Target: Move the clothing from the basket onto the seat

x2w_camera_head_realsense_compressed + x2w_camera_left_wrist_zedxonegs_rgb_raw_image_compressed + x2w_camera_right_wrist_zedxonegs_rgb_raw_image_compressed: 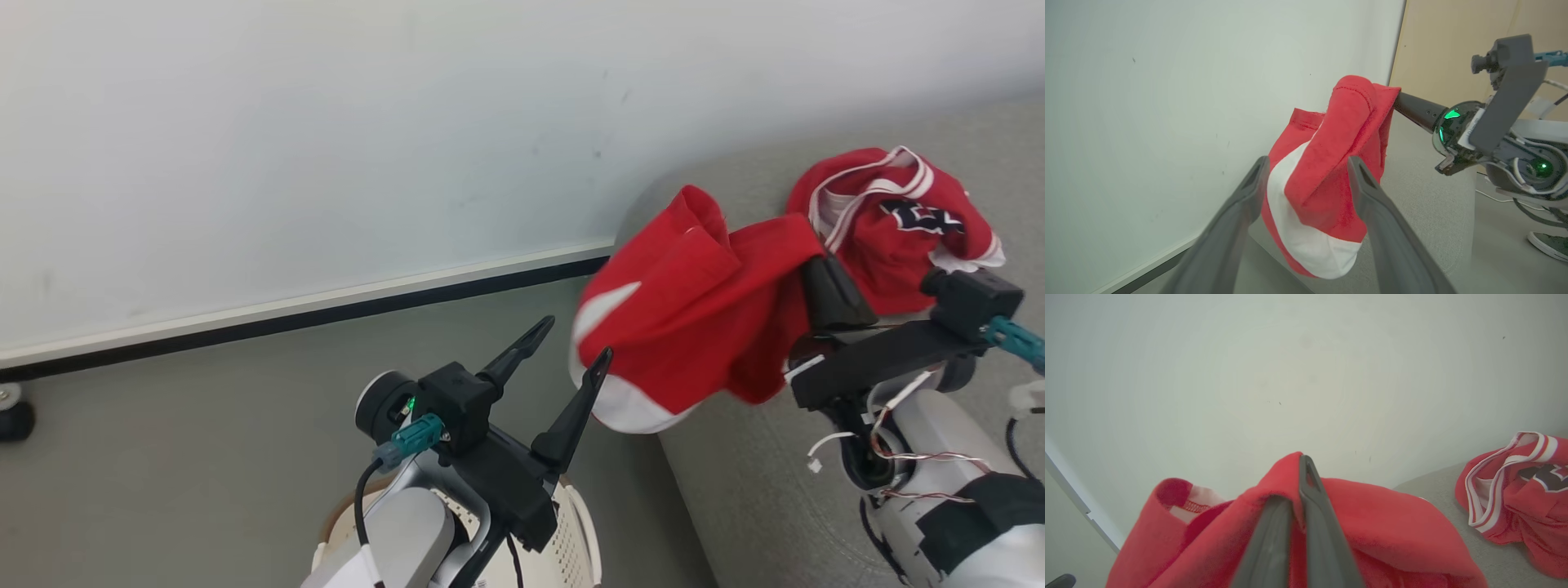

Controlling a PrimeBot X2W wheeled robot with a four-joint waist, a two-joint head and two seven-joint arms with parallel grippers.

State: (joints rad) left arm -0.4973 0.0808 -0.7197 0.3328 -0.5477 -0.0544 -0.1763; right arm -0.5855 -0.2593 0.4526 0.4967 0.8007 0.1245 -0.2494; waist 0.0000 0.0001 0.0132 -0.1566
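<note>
The right hand (pixel 1300 469) is clenched on a red top (pixel 694 318) hanging at the edge of the seat (pixel 751 474), just beyond the empty, wide-spread left hand (pixel 575 338); move it further over the seat before letting go.

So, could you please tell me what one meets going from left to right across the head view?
wheel → left gripper → held garment → second garment
</note>
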